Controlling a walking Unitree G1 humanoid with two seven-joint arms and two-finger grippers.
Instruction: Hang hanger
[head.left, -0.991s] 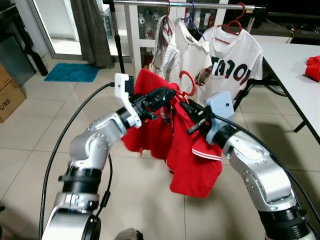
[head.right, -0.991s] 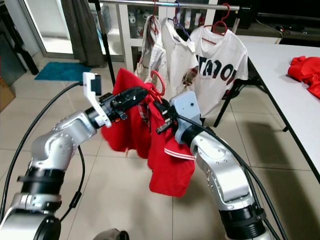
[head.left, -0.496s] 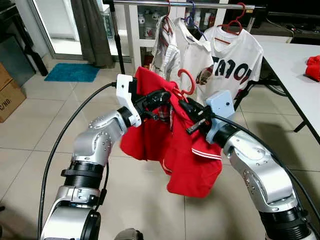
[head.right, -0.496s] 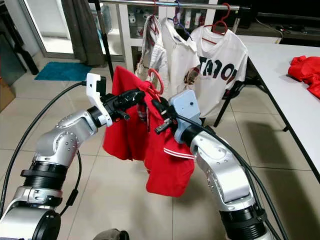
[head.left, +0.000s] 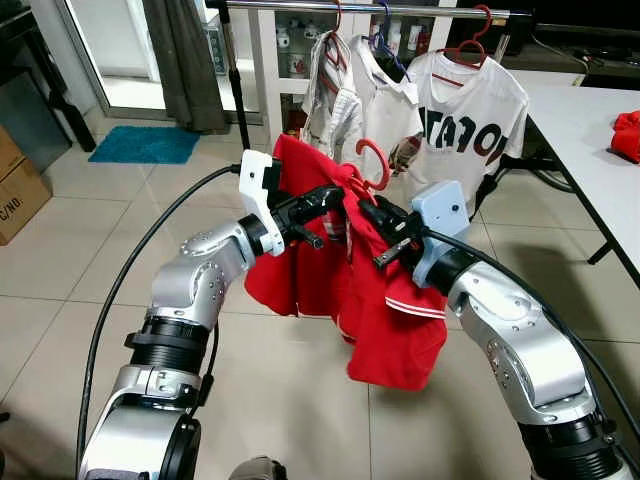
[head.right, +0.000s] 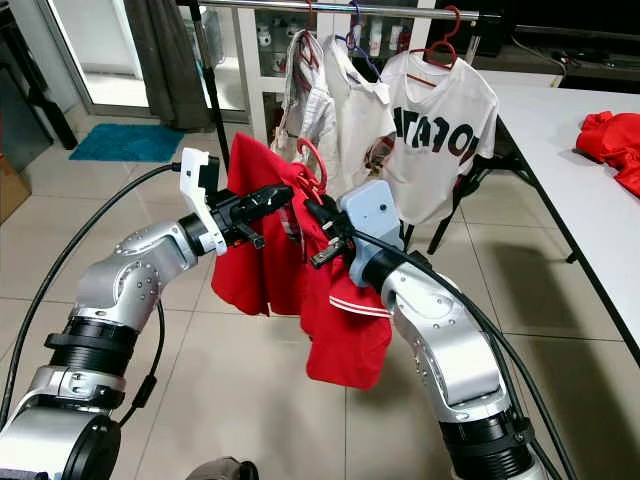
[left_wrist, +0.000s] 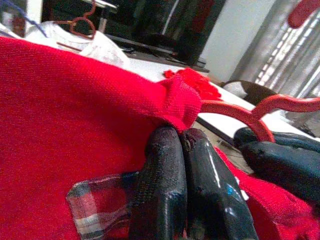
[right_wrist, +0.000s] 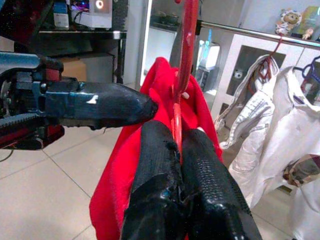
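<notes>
A red shirt (head.left: 380, 300) hangs on a red hanger whose hook (head.left: 376, 160) sticks up between my two arms, in front of the clothes rail (head.left: 400, 9). My left gripper (head.left: 328, 197) is shut on the shirt's collar fabric, and the pinch on the cloth shows up close in the left wrist view (left_wrist: 176, 134). My right gripper (head.left: 366, 209) is shut on the hanger's neck just below the hook; the right wrist view has the red wire (right_wrist: 186, 60) rising from between its fingers (right_wrist: 207, 165). The two grippers almost touch.
Three garments hang on the rail, among them a white T-shirt with lettering (head.left: 478, 125). A white table (head.left: 585, 110) with a red cloth (head.left: 628, 135) stands to the right. A cardboard box (head.left: 15, 190), a blue mat (head.left: 145, 145) and a curtain (head.left: 185, 60) lie left.
My left arm has shifted slightly to the right, closer to the right gripper. The red shirt has swayed with it. My left gripper has closed on the shirt; the right keeps its hold.
</notes>
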